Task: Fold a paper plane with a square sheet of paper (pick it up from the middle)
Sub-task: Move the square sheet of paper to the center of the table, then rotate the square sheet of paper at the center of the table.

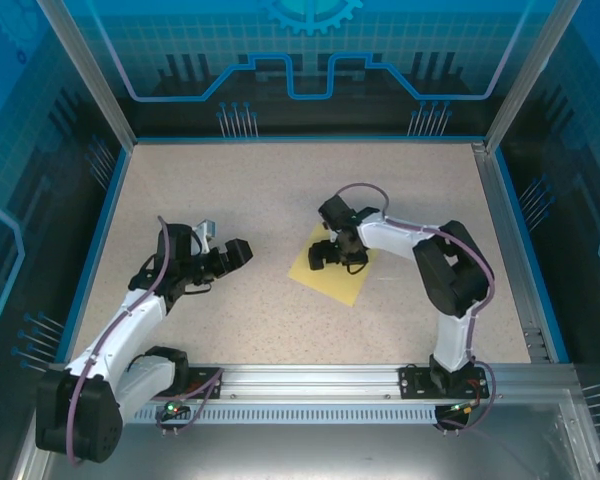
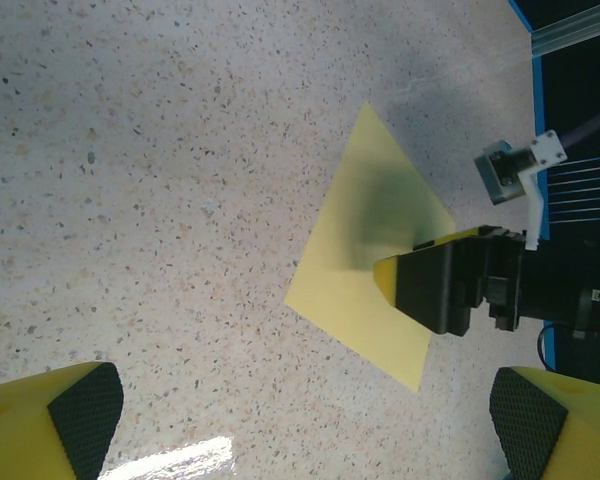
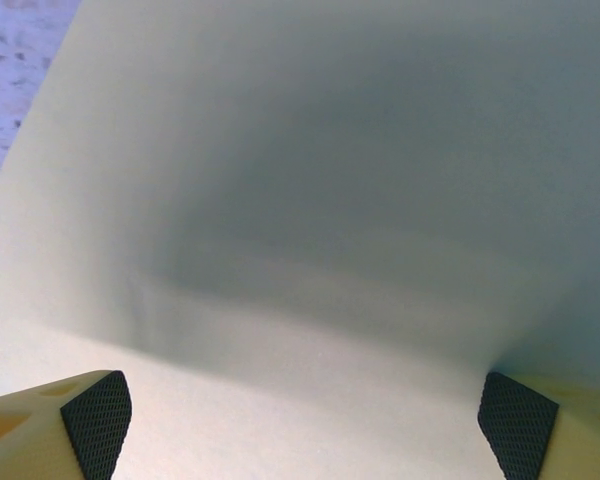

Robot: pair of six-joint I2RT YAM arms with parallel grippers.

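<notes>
The square sheet of paper (image 1: 343, 285) is plain yellow and lies flat near the middle of the speckled table (image 1: 260, 190), turned like a diamond. My right gripper (image 1: 336, 257) points down over its upper half, open, with one finger on each side. In the right wrist view the sheet (image 3: 310, 200) lies close under the open right gripper (image 3: 310, 425), shaded by it. My left gripper (image 1: 242, 252) hovers left of the sheet, apart from it and open. The left wrist view has the sheet (image 2: 360, 270) ahead of the left gripper (image 2: 305, 425), with the right gripper (image 2: 440, 280) on top of it. The paper plane is out of view.
Blue-trimmed enclosure walls (image 1: 105, 190) ring the table. An aluminium rail (image 1: 320, 378) runs along the near edge between the arm bases. Bare tabletop lies behind and to the left of the sheet.
</notes>
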